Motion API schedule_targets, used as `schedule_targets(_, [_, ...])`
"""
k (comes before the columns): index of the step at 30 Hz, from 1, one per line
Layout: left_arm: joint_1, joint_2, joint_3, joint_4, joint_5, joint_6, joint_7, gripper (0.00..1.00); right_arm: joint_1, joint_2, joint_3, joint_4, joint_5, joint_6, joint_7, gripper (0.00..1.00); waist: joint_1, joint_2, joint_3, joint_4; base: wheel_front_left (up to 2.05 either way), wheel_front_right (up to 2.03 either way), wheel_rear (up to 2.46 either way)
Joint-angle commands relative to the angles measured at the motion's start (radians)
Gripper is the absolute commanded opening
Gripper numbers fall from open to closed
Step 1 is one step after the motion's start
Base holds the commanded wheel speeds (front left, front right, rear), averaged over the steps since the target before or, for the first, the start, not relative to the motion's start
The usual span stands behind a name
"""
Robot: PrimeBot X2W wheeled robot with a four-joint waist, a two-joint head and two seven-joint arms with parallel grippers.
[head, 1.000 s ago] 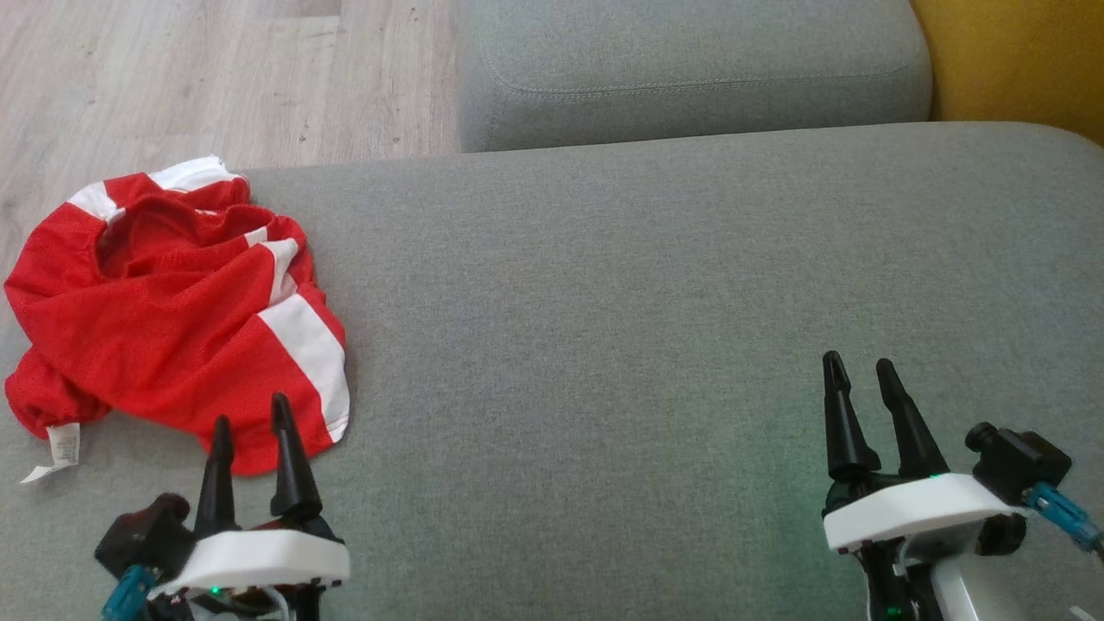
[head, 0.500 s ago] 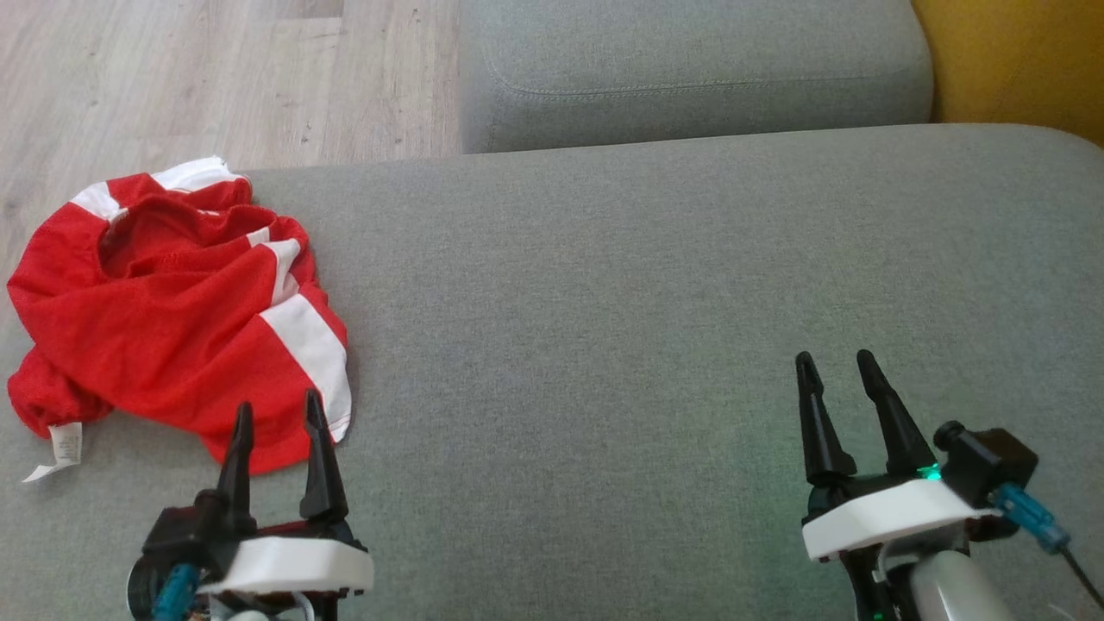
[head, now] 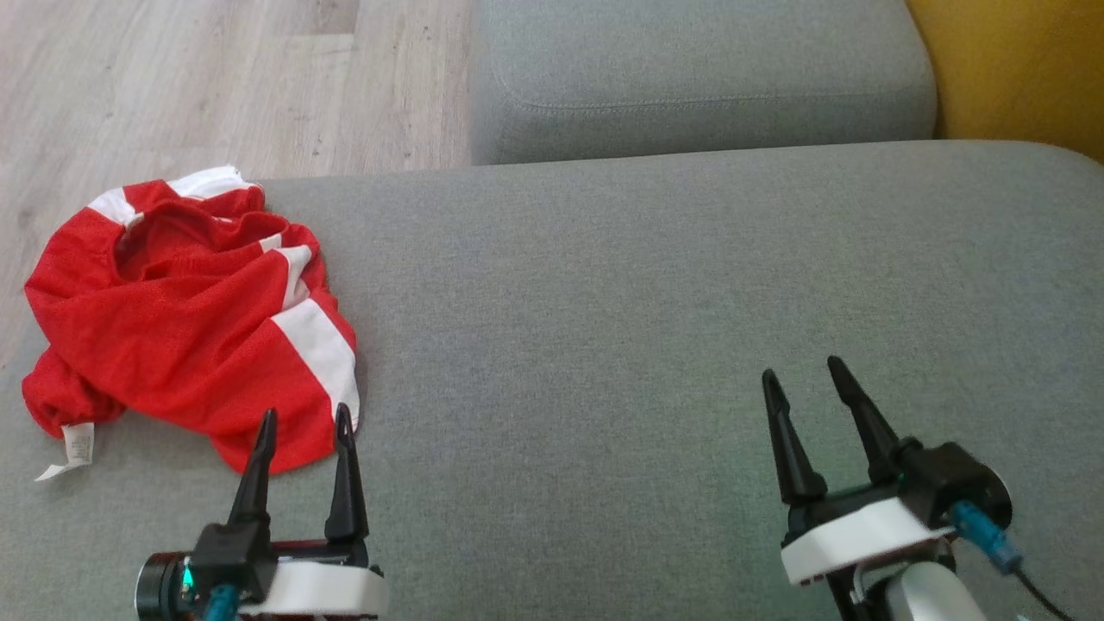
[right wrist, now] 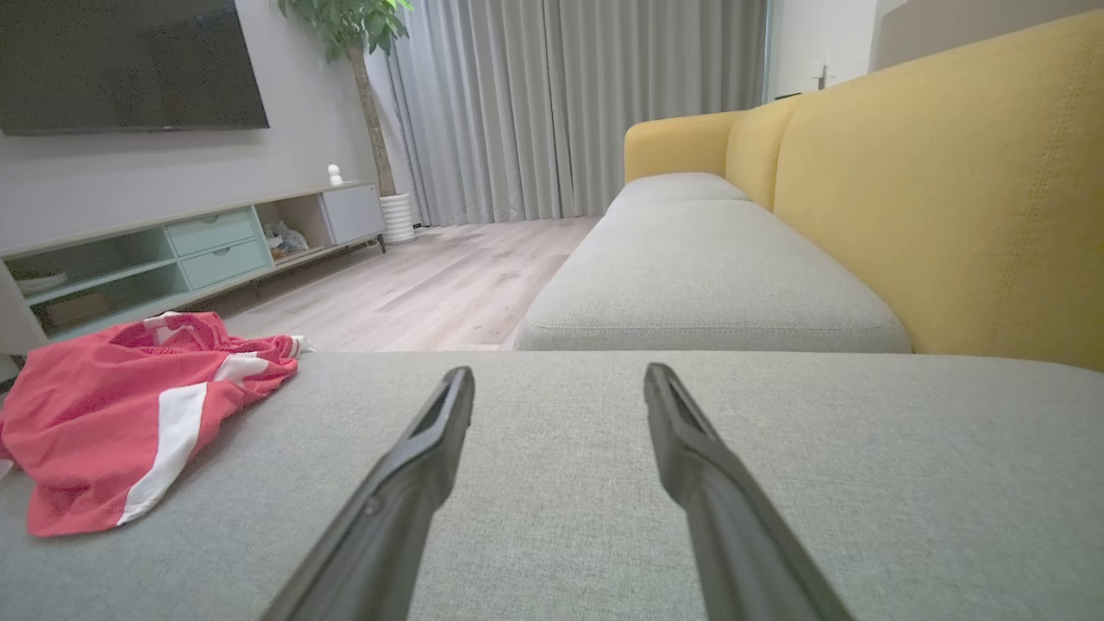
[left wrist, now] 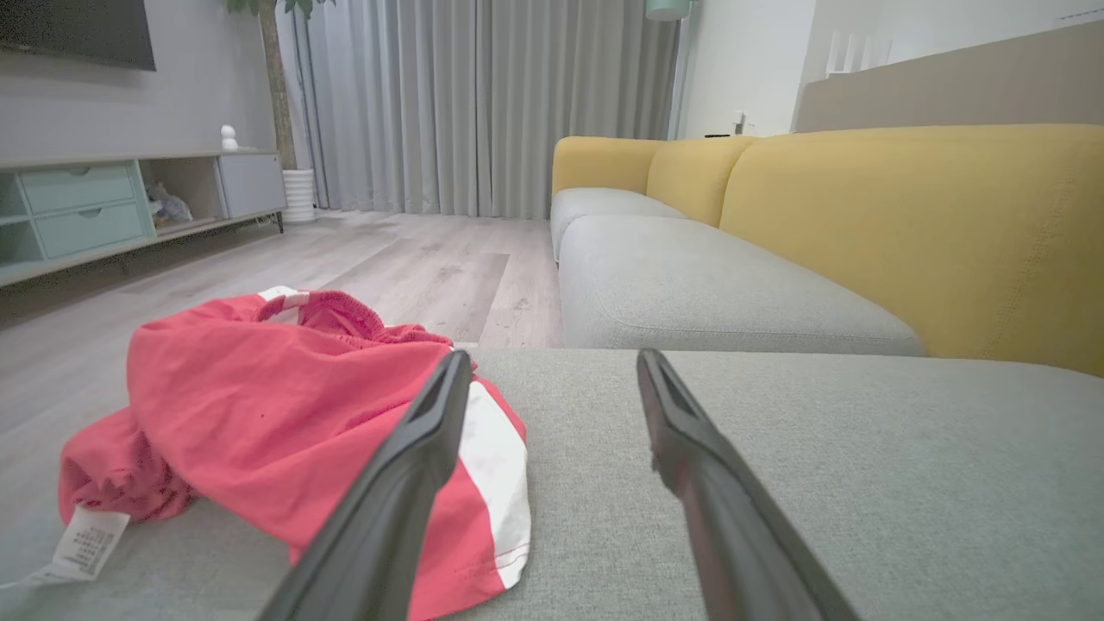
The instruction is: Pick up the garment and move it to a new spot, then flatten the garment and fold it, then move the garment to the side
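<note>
Garment (head: 190, 319) lies crumpled at frame left on the grey seat cushion (head: 604, 302), with wood floor (head: 216, 86) beyond. Left gripper (head: 307, 410) and right gripper (head: 801, 368) are both spread and empty. In the left wrist view, one finger (left wrist: 405, 483) masks part of the garment hem.

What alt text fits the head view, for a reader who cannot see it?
A crumpled red and white garment lies at the left end of a grey sofa seat. The open left gripper points at its near edge; the open right gripper stands apart.
</note>
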Motion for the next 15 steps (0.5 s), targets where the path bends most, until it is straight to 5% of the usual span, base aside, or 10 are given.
schedule_targets(1, [-0.028, 0.010, 0.028, -0.028, 0.039, 0.008, -0.019, 1.00, -0.018, -0.009, 0.028, -0.028, -0.036, 0.007, -0.016, 1.00, 0.0000, 0.0000, -0.004, 0.001, 0.00, 0.00, 0.00])
schedule_targets(15, [-0.031, 0.002, 0.033, 0.016, 0.149, 0.021, -0.045, 1.00, -0.010, -0.010, -0.005, 0.019, -0.113, 0.008, -0.043, 1.00, 0.0000, 0.0000, -0.008, -0.002, 0.00, 0.00, 0.00])
